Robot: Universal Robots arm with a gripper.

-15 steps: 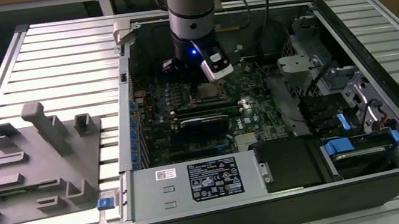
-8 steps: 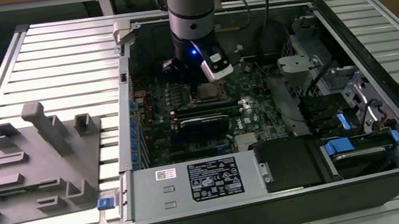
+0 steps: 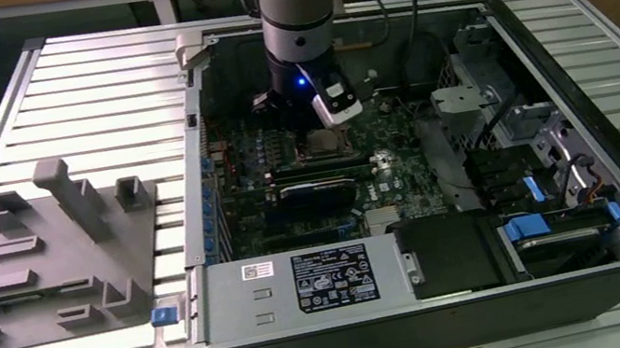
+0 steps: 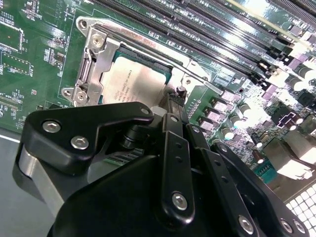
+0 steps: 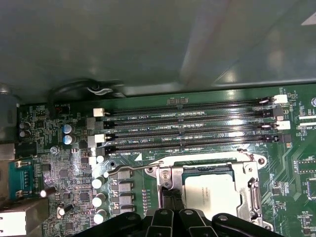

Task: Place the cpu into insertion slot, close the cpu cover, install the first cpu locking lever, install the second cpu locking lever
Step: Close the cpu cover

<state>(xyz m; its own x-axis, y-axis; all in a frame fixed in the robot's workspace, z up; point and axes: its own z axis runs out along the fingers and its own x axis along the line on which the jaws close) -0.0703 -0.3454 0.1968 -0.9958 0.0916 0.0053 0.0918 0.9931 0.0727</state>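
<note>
The cpu [image 5: 212, 195] lies seated in the insertion slot [image 5: 257, 159], and the cpu cover [image 4: 93, 64] is folded down flat around it on the slot. The pincer [image 5: 171, 193] is clenched, its tips drawn together with nothing seen between them. It stands at a corner of the slot, just beside a thin locking lever [image 5: 131, 168] that runs out from that corner over the green board [image 5: 291, 173].

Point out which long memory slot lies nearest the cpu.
The slot bordering the cpu cover; the other three lie beyond it, farther from the cpu.
</note>
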